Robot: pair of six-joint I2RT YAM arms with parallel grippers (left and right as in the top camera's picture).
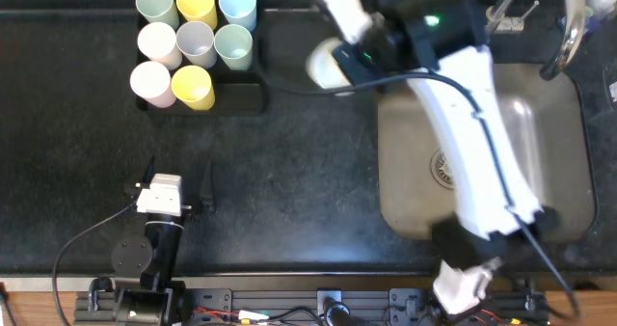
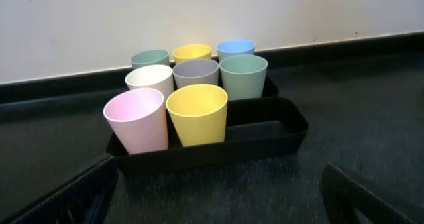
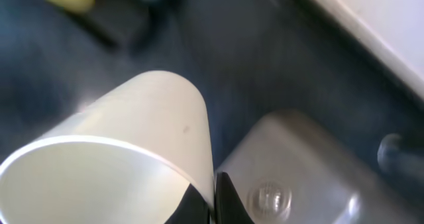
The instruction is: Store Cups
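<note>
Right gripper point(image 3: 213, 201) has a cream cup point(image 3: 126, 144) clamped by the rim, up over the counter point(image 1: 289, 172) between tray point(image 2: 291, 122) and sink point(image 3: 298, 154). Left gripper point(image 1: 179, 183) sits spread open, its camera facing eight cups point(image 2: 195, 71) in the tray.

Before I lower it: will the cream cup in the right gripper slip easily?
Probably light: the cream cup looks thin-walled and empty. Its smooth, tapered wall may slip in the right gripper, which pinches it near the rim.

Kitchen: dark stone countertop point(image 1: 289, 172), steel sink point(image 1: 551, 143), faucet point(image 1: 573, 25)
</note>
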